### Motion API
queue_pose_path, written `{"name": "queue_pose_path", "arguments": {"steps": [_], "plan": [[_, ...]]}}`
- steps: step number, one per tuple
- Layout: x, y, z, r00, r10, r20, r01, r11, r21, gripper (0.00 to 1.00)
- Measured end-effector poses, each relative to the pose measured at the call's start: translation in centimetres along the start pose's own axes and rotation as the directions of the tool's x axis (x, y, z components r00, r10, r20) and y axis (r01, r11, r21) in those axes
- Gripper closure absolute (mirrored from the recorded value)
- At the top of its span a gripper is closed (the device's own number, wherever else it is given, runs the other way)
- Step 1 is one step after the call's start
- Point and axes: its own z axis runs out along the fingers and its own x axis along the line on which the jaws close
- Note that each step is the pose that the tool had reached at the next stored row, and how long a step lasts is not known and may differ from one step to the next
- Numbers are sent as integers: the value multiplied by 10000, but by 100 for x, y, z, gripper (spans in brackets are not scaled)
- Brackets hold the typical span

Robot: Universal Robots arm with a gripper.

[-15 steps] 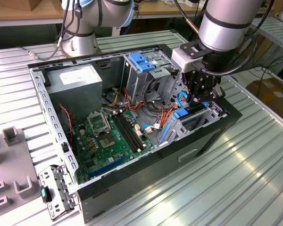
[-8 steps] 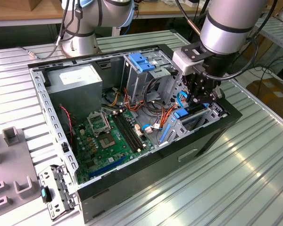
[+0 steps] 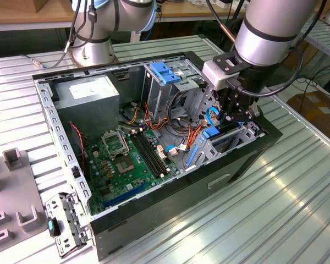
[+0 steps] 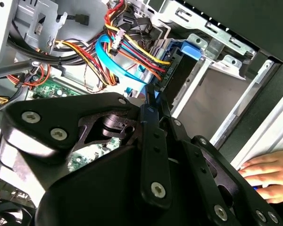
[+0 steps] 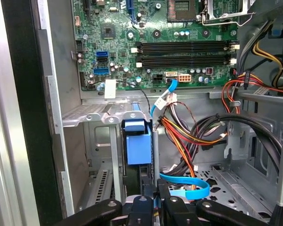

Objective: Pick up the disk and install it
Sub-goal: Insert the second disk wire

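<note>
The black two-fingered tool (image 5: 153, 200), closed on the blue-railed silver disk (image 5: 138, 146), stands edgewise, slotted into the metal drive bay (image 5: 96, 115) at the right end of the case.

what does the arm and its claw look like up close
The arm is a thick silver-grey tube with a black band, ending in a white wrist block. Black cables run beside it. The claw is matte black, built of flat linkage bars joined with silver screws.

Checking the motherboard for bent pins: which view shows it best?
The first wrist view: the motherboard faces the camera, its memory slots plain. The exterior view shows it slanted inside the case; the second wrist view, just green slivers.
</note>
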Motion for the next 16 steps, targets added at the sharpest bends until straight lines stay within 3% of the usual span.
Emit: {"name": "queue_pose_path", "arguments": {"steps": [6, 10, 16], "plan": [[15, 1, 7, 10000, 9, 45, -8, 10000, -3, 84], [25, 1, 13, 9998, 36, 191, -36, 10000, -10, 84], [41, 1, 16, 9998, 37, 194, -37, 10000, -12, 84]]}}
